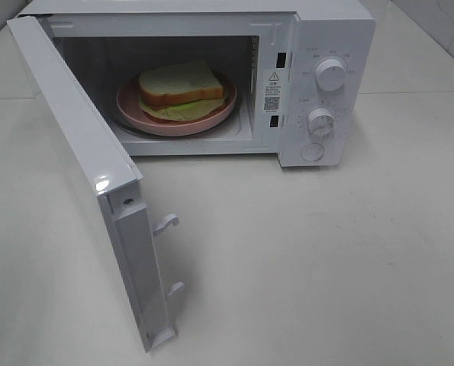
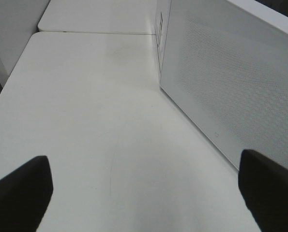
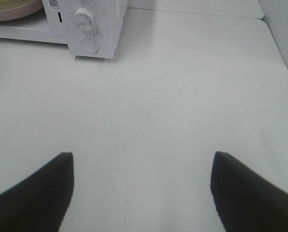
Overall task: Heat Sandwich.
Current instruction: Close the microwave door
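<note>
The sandwich, white bread over a green leaf layer, lies on a round pink plate inside the white microwave. The microwave's door is swung wide open toward the front left. Neither arm shows in the exterior high view. My left gripper is open with nothing between its dark fingers; it hovers over the table beside the door's outer face. My right gripper is also open and empty, back from the microwave's control panel, where the plate's edge just shows.
The control panel carries two knobs and a round button. Two latch hooks stick out of the open door's edge. The white table stretches in front of the oven, with a seam to a second table behind.
</note>
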Robot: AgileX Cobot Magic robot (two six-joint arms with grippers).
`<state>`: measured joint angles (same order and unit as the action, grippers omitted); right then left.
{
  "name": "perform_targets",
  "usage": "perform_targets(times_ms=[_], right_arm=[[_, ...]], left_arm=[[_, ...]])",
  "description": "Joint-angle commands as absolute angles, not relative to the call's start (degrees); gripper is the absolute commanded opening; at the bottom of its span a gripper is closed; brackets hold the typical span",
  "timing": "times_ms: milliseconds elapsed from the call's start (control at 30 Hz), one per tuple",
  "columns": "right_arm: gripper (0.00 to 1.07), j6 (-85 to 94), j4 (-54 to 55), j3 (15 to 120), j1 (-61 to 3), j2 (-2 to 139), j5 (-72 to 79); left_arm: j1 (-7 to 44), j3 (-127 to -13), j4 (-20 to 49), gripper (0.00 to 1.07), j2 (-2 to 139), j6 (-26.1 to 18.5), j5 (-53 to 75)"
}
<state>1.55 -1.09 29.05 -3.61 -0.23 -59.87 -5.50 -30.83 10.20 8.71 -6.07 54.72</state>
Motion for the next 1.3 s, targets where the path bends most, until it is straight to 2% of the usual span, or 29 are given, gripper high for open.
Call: perform_targets(times_ms=[33,133,167,200,300,333,367,433,467,500,533,600,933,1300], right_arm=[[0.76,1.15,-0.92,28.93,-3.32,-1.72,-59.53],[0.76,1.15,-0.92,28.93,-3.32,-1.72,-59.53],[0.76,1.15,-0.92,28.93,-3.32,-1.72,-59.53],[0.76,1.15,-0.92,28.93,-3.32,-1.72,-59.53],[0.76,1.15,-0.92,28.93,-3.32,-1.72,-59.53],[0.76,1.15,-0.92,28.93,-3.32,-1.72,-59.53],[0.76,1.15,-0.92,28.93,-3.32,-1.72,-59.53],[0.76,1.15,-0.92,28.93,-3.32,-1.72,-59.53],[0.76,1.15,-0.92,28.93,-3.32,-1.72,-59.53],[0.76,1.15,-0.92,28.93,-3.32,-1.72,-59.53],[0.76,1.15,-0.92,28.93,-3.32,-1.72,-59.53],[0.76,1.15,-0.92,28.93,-3.32,-1.72,-59.53],[0.76,1.15,-0.92,28.93,-3.32,-1.72,-59.53],[0.76,1.15,-0.92,28.93,-3.32,-1.72,-59.53]], left_arm=[[-5.5,-31.05,10.71,0.96,10.89,-6.02,52.2],[-5.5,-30.65,10.71,0.83,15.3,-5.67,48.82],[-5.5,-30.65,10.71,0.83,15.3,-5.67,48.82],[-5.5,-30.42,10.71,0.72,16.79,-5.67,47.44],[-5.5,-29.05,10.71,0.53,18.28,-5.67,45.55],[-5.5,-29.05,10.71,0.53,18.28,-5.67,45.55],[-5.5,-27.85,10.71,0.39,18.96,-5.67,44.46],[-5.5,-26.36,10.71,0.26,19.42,-5.67,42.34],[-5.5,-25.44,10.71,0.2,19.71,-5.67,40.97],[-5.5,-25.44,10.71,0.2,19.71,-5.67,40.97],[-5.5,-24.06,10.71,0.11,20.23,-5.73,37.64],[-5.5,-22.52,10.66,0.01,20.8,-5.73,34.49],[-5.5,-12.66,10.6,0.0,27.5,-6.59,9.91],[-5.5,-12.03,10.43,0.0,41.25,-7.62,-8.54]])
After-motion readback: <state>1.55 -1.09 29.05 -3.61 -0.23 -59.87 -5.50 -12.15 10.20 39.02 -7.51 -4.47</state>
